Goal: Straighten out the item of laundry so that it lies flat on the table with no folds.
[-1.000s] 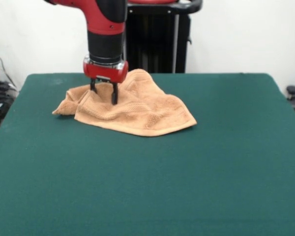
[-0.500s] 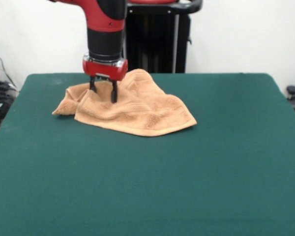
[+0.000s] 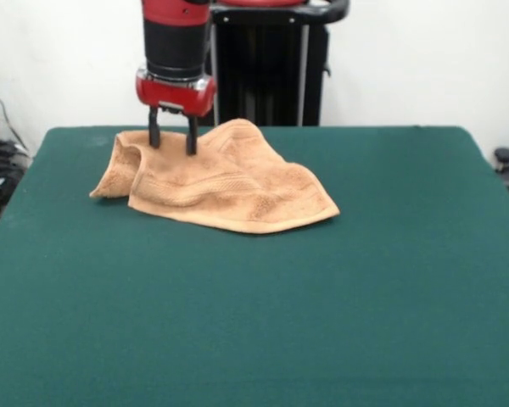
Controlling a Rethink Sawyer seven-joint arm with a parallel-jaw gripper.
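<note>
One towel (image 3: 225, 186), folded, long axis left-right; tool (image 3: 172, 144) seemingly open above.

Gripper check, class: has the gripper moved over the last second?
Yes. The gripper has risen and drifted slightly toward the picture's left, judged against the black pedestal.

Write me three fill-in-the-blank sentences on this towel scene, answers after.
1. The towel lies on a table covered in dark ___ cloth.
2. The towel is not flat but ___.
3. The gripper hangs above the towel with its jaws ___.

Answers: green; crumpled; open
</note>
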